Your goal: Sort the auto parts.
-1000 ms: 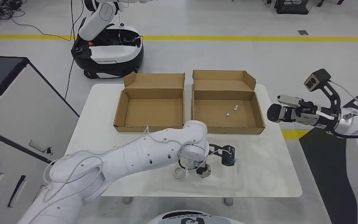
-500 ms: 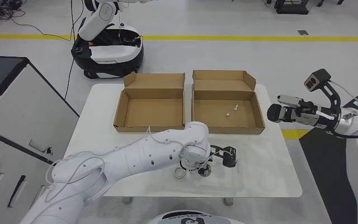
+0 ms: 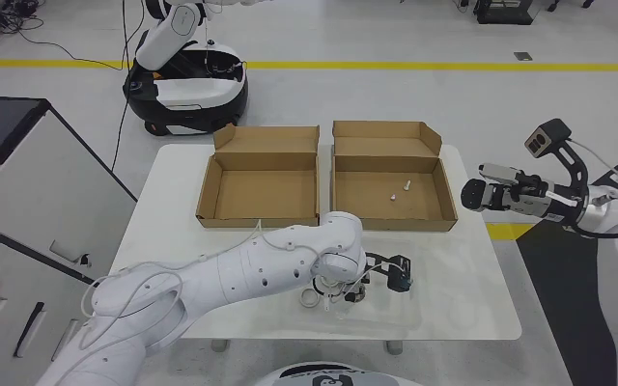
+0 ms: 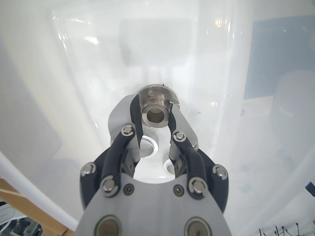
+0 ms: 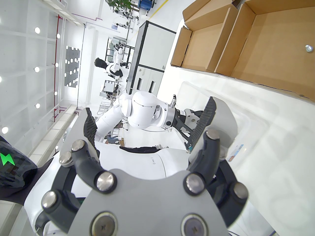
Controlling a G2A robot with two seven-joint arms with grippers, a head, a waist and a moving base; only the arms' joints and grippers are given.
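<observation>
The left wrist view gives the close look. The left gripper [image 4: 154, 111] is closed to a narrow gap on a metal part [image 4: 155, 116], a short hollow sleeve with a wider flange at its far end, one pad on each side. Under it lies a clear tray [image 4: 81, 57]; whether the part touches the tray floor cannot be told. Two white rings [image 4: 154, 143] sit in the tray just behind the fingers.

The top view partly hides the part behind the arm but shows the wider layout. This gripper is over the front of the table [image 3: 174, 193], right of centre. Behind it are a left box [image 3: 259, 193] and a right box [image 3: 367, 193], which holds two small white pieces [image 3: 393, 197].

The right gripper [image 5: 149, 110] hangs off the table's right side, spread wide and empty.
</observation>
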